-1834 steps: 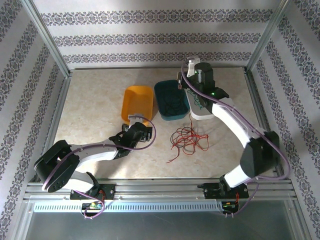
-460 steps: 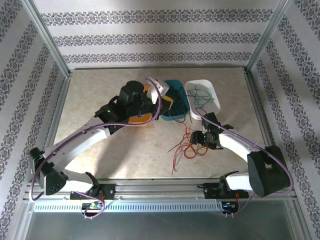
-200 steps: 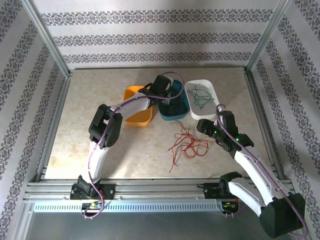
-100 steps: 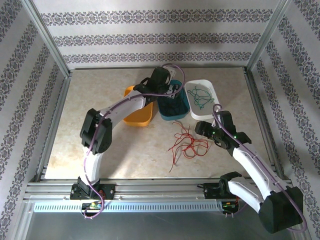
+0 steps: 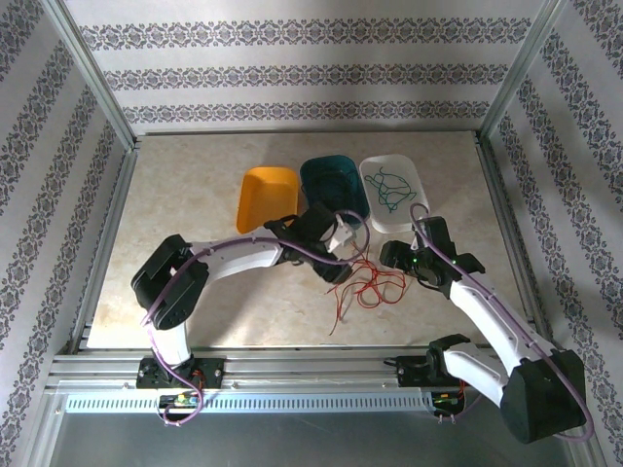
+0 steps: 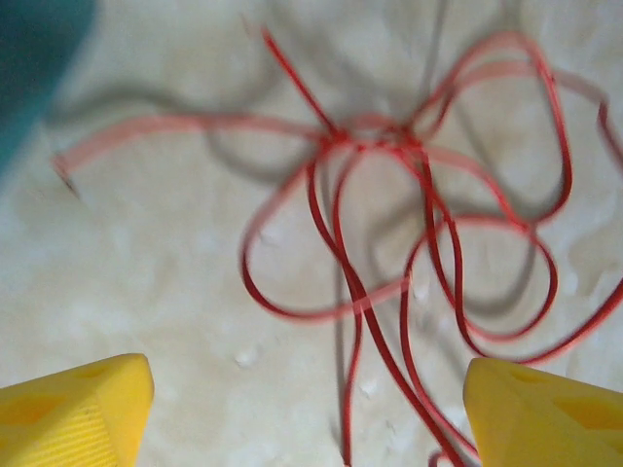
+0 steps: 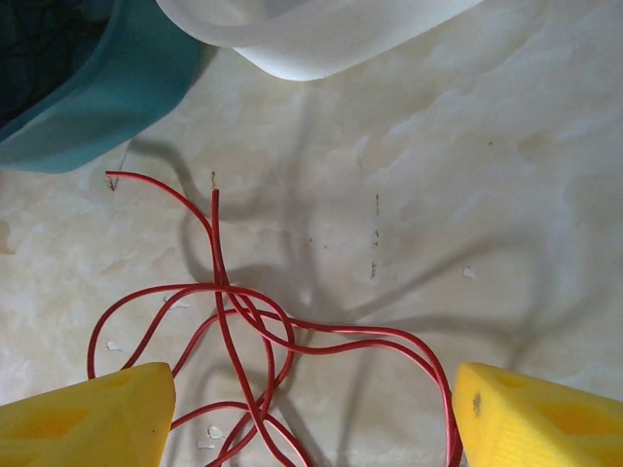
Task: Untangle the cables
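Marbled table (image 5: 195,195), wallpapered walls (image 5: 292,58). Orange bin (image 5: 268,195), teal bin (image 5: 308,197) and white bin (image 5: 389,220) stand behind red cables (image 5: 370,282) (loose loops). Left gripper (image 6: 311,409) and right gripper (image 7: 311,409) hover above, both spread open.

No readable text, label, brand, number or sign appears on anything in these views.

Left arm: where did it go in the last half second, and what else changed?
The left gripper swung back from over the teal bin to hang open above the red wires, grasping nothing. The right gripper, open beside those wires, barely moved. The wires, teal bin, orange bin and white bin stayed put.
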